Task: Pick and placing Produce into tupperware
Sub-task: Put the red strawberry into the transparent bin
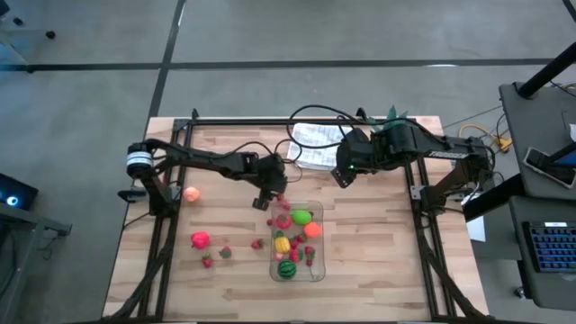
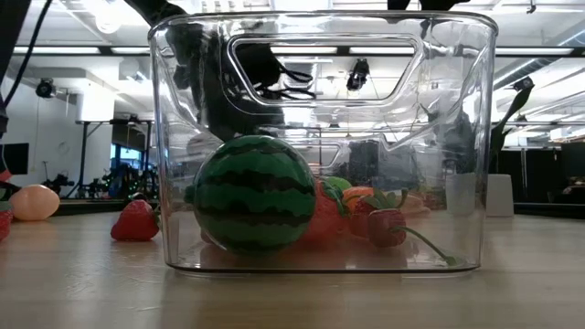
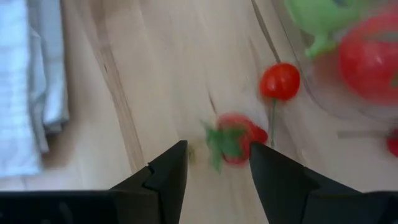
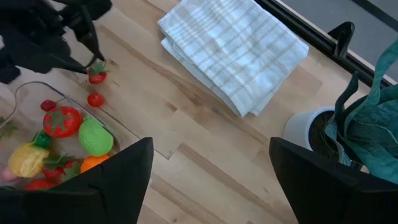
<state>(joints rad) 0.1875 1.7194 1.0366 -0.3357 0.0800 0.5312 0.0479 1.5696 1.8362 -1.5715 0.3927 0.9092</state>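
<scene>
Tupperware, clear rectangular plastic w/ rounded corners (image 1: 319, 270), on wooden tabletop (image 1: 378, 261), centre-right. Inside: striped dark-green melon (image 2: 254, 194), lime-green fruit (image 1: 301, 216), orange fruit (image 1: 312, 229), yellow fruit (image 1: 282, 243), red tomato (image 4: 61, 121).
Left gripper (image 3: 217, 167): just outside the tupperware's far end, fingers (image 3: 168, 171) partly open, a small red strawberry w/ green leaves (image 3: 233, 138) between the tips; contact cannot be told. Red cherry tomato (image 3: 280, 81) near.
Loose items: pink fruit (image 1: 199, 239), peach ball (image 1: 191, 193).
Right gripper (image 4: 211, 168): near white folded cloth (image 4: 233, 50), fingers wide apart, empty.
</scene>
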